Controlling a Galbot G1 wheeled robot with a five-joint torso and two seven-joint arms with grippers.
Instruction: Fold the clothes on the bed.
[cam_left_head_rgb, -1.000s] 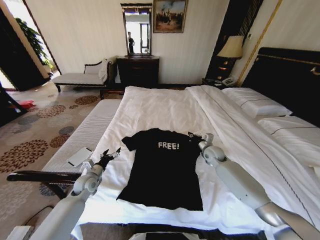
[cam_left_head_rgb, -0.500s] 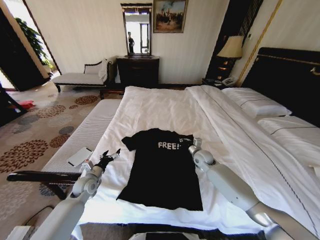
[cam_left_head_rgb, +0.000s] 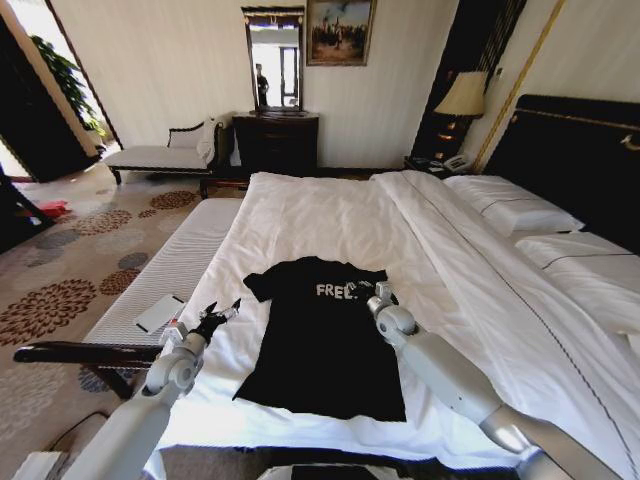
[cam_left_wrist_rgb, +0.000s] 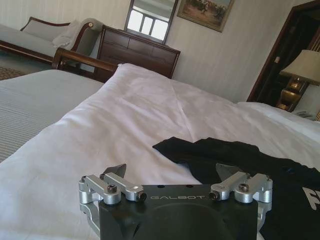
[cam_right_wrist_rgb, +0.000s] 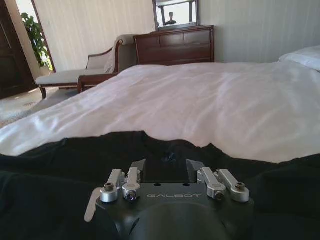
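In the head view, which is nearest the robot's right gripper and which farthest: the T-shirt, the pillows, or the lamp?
Measured from the right gripper:
1. Black T-shirt, directly under it.
2. White pillows, at the bed's head, to its right.
3. Lamp, beyond the bed by the far wall.

The right hand (cam_right_wrist_rgb: 163, 166), fingers parted, hovers low over the black T-shirt (cam_right_wrist_rgb: 60, 165) on the white bed (cam_right_wrist_rgb: 210, 100).
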